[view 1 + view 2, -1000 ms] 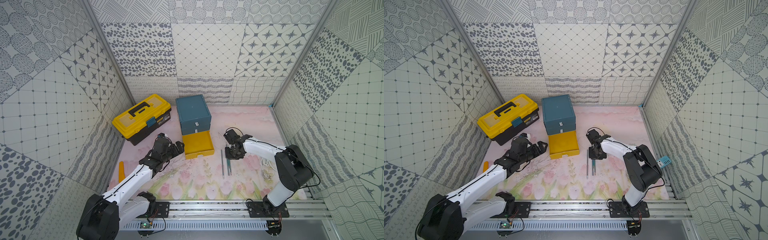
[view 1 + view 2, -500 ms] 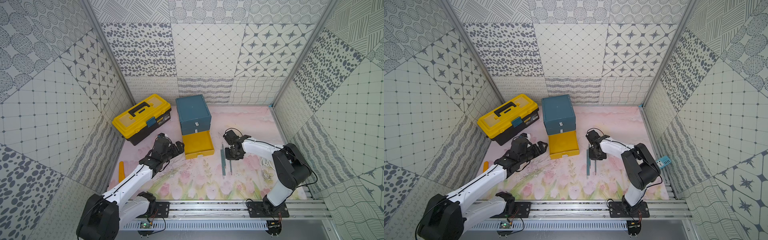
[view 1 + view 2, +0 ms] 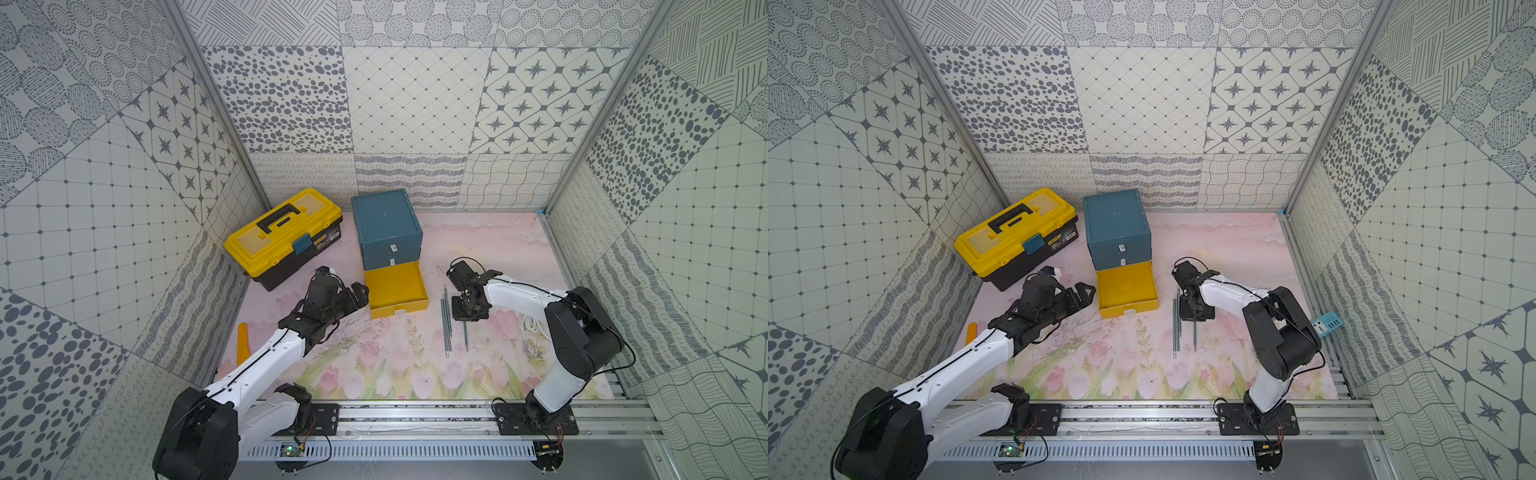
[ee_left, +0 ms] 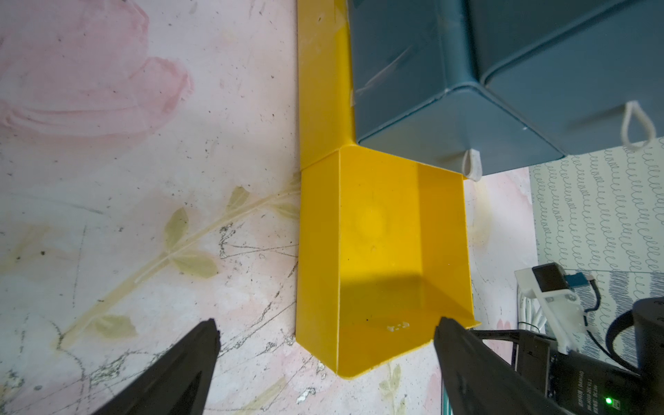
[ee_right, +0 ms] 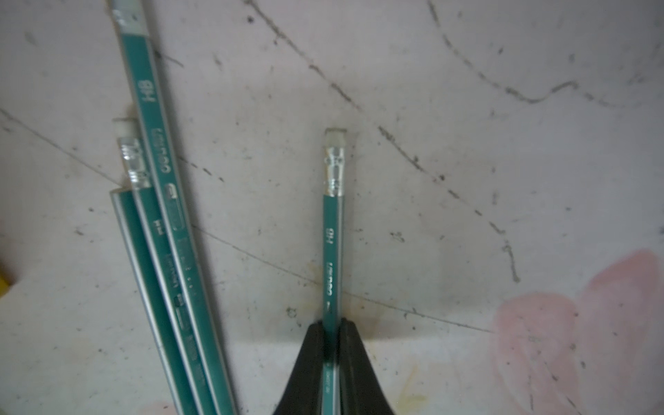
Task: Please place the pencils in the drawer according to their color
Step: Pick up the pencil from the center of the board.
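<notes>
The drawer cabinet (image 3: pixel 386 224) is teal, and its lowest yellow drawer (image 3: pixel 395 286) is pulled out with a bare yellow floor (image 4: pixel 381 233). My left gripper (image 3: pixel 360 296) is open beside the yellow drawer's front left corner, holding nothing (image 4: pixel 325 323). Right of the drawer, three teal pencils (image 3: pixel 445 320) lie side by side on the mat. My right gripper (image 5: pixel 332 323) is shut on a fourth teal pencil (image 5: pixel 333 233), which lies flat a little apart from the three pencils (image 5: pixel 169 230). In a top view its tip (image 3: pixel 1195 340) sticks out below the right gripper (image 3: pixel 1194 318).
A yellow-lidded black toolbox (image 3: pixel 286 237) stands left of the cabinet. An orange piece (image 3: pixel 243 345) lies by the left wall. A coiled white cable (image 3: pixel 532 324) and small metal bits (image 3: pixel 534 351) lie near the right arm. Patterned walls close in three sides.
My right gripper has closed its jaws on the single pencil, which now lies apart from the other three. The left arm has not moved.
</notes>
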Available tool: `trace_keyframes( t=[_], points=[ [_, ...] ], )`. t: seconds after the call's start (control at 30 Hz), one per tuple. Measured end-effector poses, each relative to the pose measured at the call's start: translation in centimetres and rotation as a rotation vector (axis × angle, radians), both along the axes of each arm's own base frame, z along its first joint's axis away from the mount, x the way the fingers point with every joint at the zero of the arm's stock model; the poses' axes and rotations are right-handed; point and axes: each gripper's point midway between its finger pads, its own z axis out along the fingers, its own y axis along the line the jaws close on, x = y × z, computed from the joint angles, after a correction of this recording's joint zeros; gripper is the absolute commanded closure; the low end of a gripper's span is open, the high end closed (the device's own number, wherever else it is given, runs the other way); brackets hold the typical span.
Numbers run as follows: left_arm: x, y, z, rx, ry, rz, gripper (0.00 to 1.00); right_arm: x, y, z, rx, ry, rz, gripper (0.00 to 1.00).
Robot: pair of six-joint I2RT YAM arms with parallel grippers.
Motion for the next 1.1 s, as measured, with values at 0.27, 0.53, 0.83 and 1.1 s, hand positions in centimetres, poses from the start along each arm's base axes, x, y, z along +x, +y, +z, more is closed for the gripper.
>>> trace_keyframes(
  t=[0.27,0.53,0.83,1.1],
  points=[
    [0.0,-0.01,-0.09,0.001,0.003,0.0,0.01,-0.81,0.03,-0.19,0.007,0.041,-0.007,0.82],
    [0.0,0.0,-0.07,0.001,0.002,0.0,0.01,-0.62,0.18,-0.23,0.002,0.051,-0.007,0.78],
    [0.0,0.01,-0.01,0.001,0.0,0.0,0.01,-0.57,0.44,-0.34,0.017,0.056,-0.007,0.89],
    [0.0,0.01,-0.01,0.001,0.0,0.0,0.01,-0.56,0.4,-0.38,0.035,0.067,-0.007,1.0]
  ],
)
